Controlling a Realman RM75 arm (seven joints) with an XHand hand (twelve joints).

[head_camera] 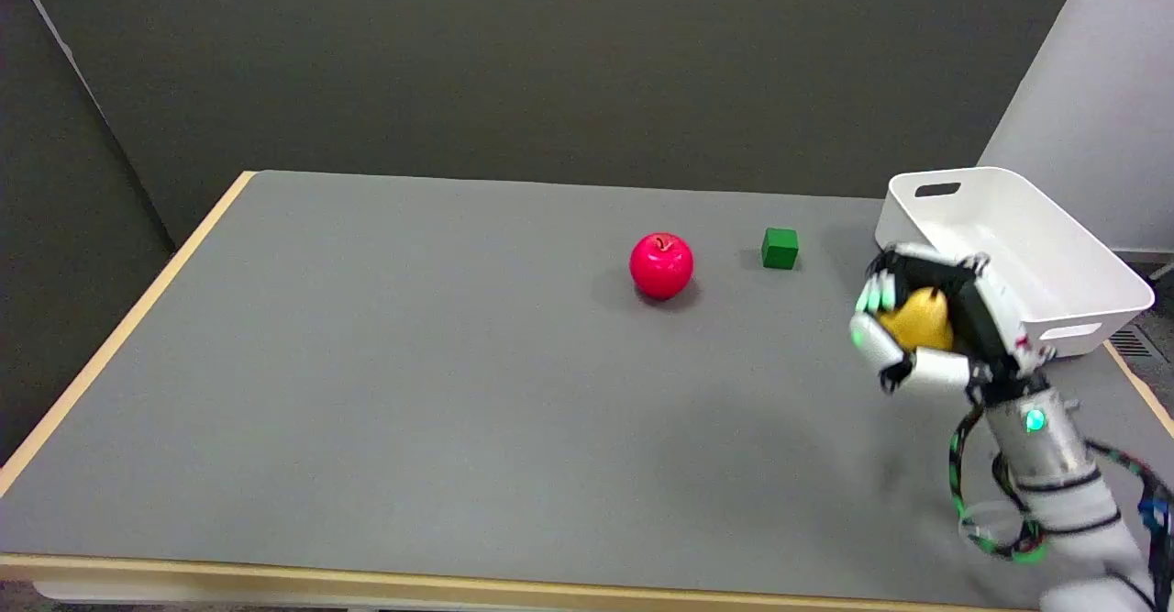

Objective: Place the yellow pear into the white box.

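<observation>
- The pear (pixel 918 320) is yellow and smooth, with a rounded body narrowing towards a small top; only its middle shows, since fingers cover its sides.
- It sits in the grasp of the right hand (pixel 926 328), lifted off the tabletop (pixel 413 392), just in front of the near left corner of the box (pixel 1055 254).
- The hand is closed round the pear: fingers (pixel 876 305) wrap its left side and top, another lies under it, and the black palm backs it on the right.
- The hand is slightly blurred, so exact contact points cannot be told.
- The forearm rises from the lower right, below and in front of the box, with a green light on the wrist and cables looped about it.
- The box is white, open-topped, with slot handles in its end walls; it stands at the right edge of the tabletop.
- A green cube (pixel 780 249) lies left of the box, apart from it.
- A red apple (pixel 661 265) stands farther left of the box, beyond the cube.
</observation>
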